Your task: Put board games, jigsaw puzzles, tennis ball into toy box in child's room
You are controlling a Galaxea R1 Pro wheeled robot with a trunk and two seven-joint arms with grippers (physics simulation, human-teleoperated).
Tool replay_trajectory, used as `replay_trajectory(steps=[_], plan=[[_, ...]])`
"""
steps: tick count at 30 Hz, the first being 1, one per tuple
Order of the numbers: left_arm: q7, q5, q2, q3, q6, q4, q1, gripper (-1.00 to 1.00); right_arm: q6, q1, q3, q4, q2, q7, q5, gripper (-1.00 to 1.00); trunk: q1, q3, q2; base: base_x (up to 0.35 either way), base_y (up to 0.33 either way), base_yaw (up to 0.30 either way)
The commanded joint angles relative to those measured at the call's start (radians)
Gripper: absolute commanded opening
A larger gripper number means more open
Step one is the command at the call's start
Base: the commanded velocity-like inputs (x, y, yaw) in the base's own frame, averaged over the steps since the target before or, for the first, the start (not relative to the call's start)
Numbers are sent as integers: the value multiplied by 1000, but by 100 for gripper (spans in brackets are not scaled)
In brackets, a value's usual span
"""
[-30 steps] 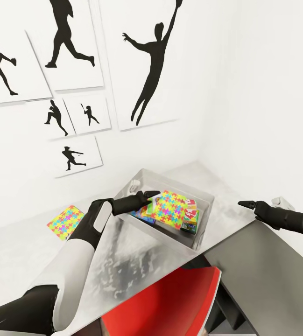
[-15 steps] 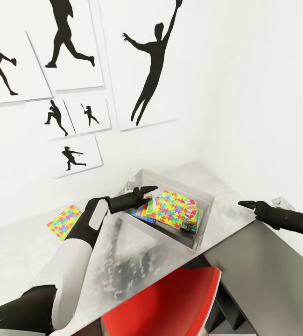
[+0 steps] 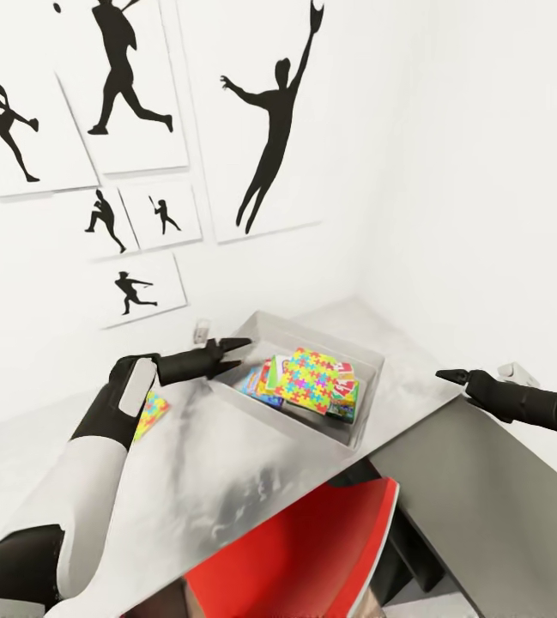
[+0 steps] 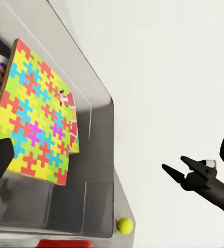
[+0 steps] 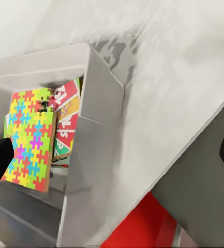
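A puzzle (image 3: 315,380) lies atop games in the tub (image 3: 357,427). Left gripper (image 3: 235,351), fingers apart, hovers at its rim; right gripper (image 3: 446,375), apart, beside it.

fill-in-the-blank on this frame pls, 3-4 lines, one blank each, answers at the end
1. One jigsaw puzzle lies on top of the board games inside the ____.
2. The second jigsaw puzzle lies on the pale table top, partly hidden by the ____ arm.
3. The tennis ball sits ____ the grey tub, on the table.
4. The chair tucked under the table is ____.

Answers: toy box; left; outside; red
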Motion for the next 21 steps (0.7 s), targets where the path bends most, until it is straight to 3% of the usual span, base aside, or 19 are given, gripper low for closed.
replay_trajectory(steps=[1,6,10,16,21], plan=[[-9,-3,9,3,5,0,-1,100,3,-1,-1,-1,0,-10,-10,100,1,0,-2,-61,32,-79],[-78,15,75,-1,10,-2,0,100,3,-1,-4,-1,-1,-10,-10,100,1,7,-2,-23,12,-79],[-116,18,109,-1,11,-2,0,100,3,-1,-4,-1,-1,-10,-10,100,1,14,-2,-6,3,-80],[-164,20,205,-3,13,-2,2,100,3,-1,-6,-1,-3,-10,-10,100,1,23,-2,-1,1,-80],[-214,21,262,-3,13,-2,8,100,3,-1,-5,-1,-5,-11,-10,100,1,31,-2,0,0,-80]])
